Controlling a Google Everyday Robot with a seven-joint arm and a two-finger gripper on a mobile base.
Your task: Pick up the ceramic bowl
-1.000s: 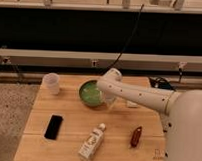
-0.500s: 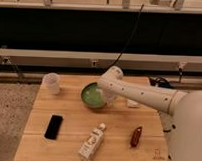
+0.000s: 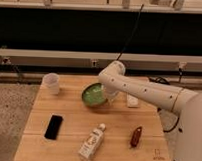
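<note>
Since the task is lifting one dish, each item is listed by its bearing on that:

Bowl: the green bowl (image 3: 95,95) sits tipped to the left, its paler inside showing, at the back middle of the table (image 3: 73,124). The tilt suggests its right rim is being raised.

Gripper: the gripper (image 3: 112,95) is at the bowl's right rim, below the arm's white wrist. It has closed on the rim.

Arm: the arm (image 3: 144,91) reaches in from the right and bends down at the bowl, a pose that suits taking a shallow dish by its edge rather than across its width.

Cup: the cup (image 3: 52,82) stands upright at the back left corner, well apart from the bowl, so it should not get in the way.

Phone: a dark phone (image 3: 54,127) lies flat near the front left.

Bottle: a bottle (image 3: 92,141) lies on its side at the front, clear of the bowl.

Brown item: a small brown object (image 3: 136,136) lies front right.

White item: a small white object (image 3: 132,100) rests just right of the gripper, near enough to be nudged.

Stage: judged as the grasp or the very start of the lift.
</note>
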